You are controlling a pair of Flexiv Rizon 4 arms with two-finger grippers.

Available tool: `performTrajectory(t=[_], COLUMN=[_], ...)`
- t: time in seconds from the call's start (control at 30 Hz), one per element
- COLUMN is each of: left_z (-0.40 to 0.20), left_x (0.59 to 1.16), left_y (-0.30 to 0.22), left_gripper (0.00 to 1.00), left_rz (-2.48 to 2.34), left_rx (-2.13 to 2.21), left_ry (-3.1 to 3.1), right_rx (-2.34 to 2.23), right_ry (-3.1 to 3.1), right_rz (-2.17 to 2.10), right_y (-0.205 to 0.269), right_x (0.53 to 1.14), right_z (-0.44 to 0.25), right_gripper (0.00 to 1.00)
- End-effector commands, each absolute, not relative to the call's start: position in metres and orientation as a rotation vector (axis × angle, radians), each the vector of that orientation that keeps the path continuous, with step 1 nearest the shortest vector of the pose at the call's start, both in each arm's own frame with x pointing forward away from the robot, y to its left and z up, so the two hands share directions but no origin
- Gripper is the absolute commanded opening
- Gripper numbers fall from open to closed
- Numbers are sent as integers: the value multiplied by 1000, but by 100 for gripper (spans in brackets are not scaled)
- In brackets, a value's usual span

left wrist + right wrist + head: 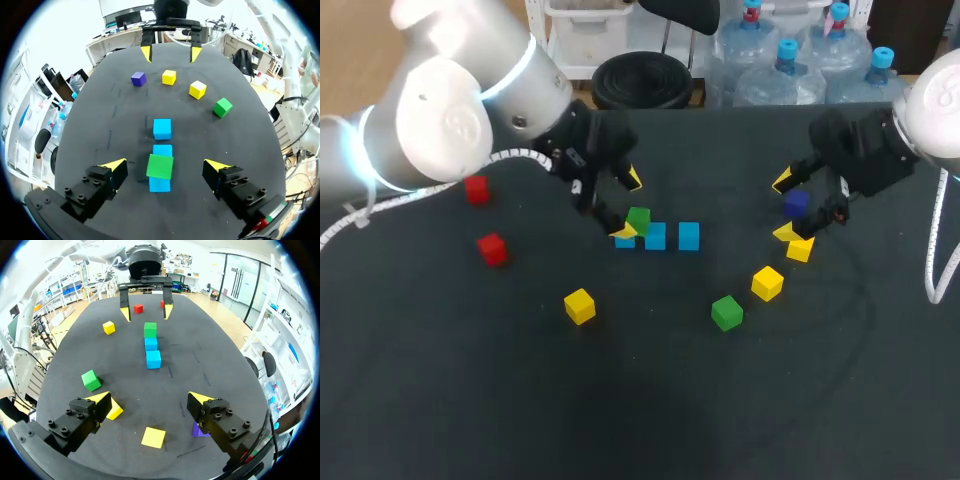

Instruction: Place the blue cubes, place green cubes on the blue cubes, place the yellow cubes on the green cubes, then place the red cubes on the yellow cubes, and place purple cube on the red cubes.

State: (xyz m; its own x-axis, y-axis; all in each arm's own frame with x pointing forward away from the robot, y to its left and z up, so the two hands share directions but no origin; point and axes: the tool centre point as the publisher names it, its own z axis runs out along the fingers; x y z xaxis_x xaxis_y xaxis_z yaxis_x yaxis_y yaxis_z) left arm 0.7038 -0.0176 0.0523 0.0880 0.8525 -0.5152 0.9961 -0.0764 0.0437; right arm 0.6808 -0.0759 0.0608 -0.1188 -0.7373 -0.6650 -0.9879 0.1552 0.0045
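While one green cube (639,219) sits across the end and middle blue cubes (160,186), the green layer is under way.
Left gripper (629,205) fingers apart, flanking it; right gripper (785,207) fingers apart near the purple cube (796,203). Next, probably: fetch the loose green cube (726,312).
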Motion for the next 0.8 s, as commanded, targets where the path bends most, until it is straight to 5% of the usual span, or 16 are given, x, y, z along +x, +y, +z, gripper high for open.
performTrajectory(t=[0.03,0.8], left_z=[63,83], left_x=[686,643], left_y=[1,79], left_gripper=[100,100], left_rz=[-491,-473], left_rx=[1977,1800], left_ry=[1803,1806], right_rx=[-1636,-1636], right_ry=[1914,1914], right_rz=[630,630], right_y=[-76,-76], right_x=[681,681], right_z=[60,60], right_gripper=[100,100])
